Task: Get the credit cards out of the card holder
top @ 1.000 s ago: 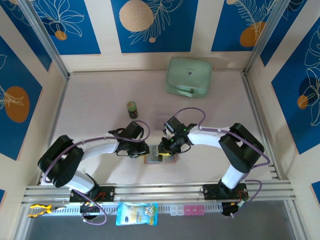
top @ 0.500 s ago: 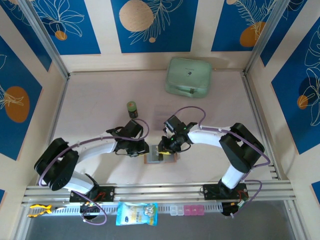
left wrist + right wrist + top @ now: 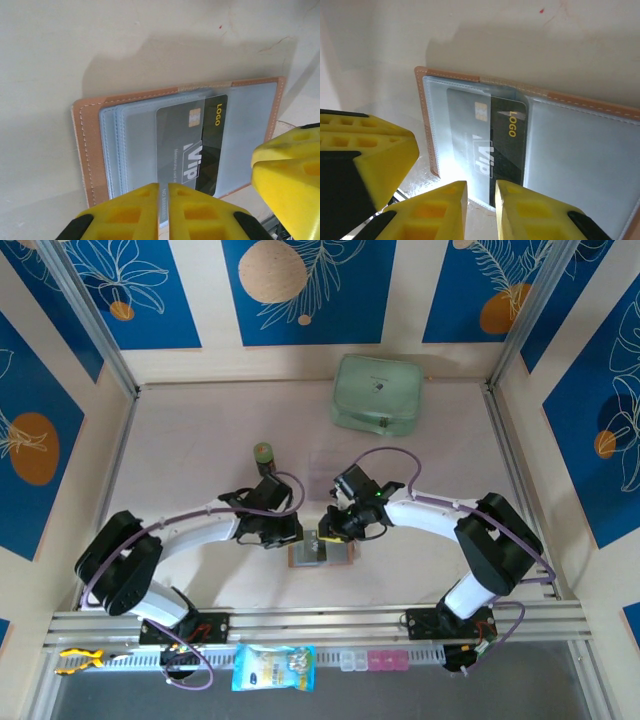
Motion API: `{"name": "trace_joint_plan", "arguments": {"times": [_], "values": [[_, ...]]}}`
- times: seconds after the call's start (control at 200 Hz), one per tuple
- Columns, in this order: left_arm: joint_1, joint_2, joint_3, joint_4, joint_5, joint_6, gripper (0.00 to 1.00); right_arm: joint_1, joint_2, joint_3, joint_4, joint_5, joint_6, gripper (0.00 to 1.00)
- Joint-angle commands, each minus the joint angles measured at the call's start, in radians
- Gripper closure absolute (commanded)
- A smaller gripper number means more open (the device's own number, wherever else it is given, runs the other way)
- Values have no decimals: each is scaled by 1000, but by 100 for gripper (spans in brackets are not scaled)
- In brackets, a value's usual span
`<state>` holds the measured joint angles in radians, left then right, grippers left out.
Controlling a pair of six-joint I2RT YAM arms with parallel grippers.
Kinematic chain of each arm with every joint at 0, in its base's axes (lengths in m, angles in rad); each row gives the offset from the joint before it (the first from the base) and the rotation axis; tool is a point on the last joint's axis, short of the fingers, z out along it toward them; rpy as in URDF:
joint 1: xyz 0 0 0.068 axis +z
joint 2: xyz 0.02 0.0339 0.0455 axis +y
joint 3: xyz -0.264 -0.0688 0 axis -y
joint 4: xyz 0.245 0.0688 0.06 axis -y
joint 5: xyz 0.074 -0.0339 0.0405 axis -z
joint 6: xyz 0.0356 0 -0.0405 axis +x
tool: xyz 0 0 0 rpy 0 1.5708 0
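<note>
Left wrist: credit card (image 3: 192, 145) reads yellow "LOGO", white "Vip".

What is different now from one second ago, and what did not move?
The left gripper shifted slightly right, toward the card holder, and the right arm's elbow swung outward. Nothing was visibly picked up or released. The right gripper, the card holder, the green bottle and the mint-green case stayed about in place.

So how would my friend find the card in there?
Look at the near middle of the table for the open tan card holder. Inside its clear sleeves sits one dark card with gold LOGO and white ViP. The other sleeves look empty.
</note>
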<state>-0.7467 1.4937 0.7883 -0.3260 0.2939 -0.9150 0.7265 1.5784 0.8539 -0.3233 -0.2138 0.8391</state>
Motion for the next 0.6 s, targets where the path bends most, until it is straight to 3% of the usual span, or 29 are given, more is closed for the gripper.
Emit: {"name": "trace_joint_plan", "arguments": {"times": [0.0,0.59], "values": [[-15,30,18,20,25,-1,90,-6,-22,-24,0,-28,3,78],[-25,74,-26,47,9,-9,95,-16,32,-44,40,-53,10,78]]}}
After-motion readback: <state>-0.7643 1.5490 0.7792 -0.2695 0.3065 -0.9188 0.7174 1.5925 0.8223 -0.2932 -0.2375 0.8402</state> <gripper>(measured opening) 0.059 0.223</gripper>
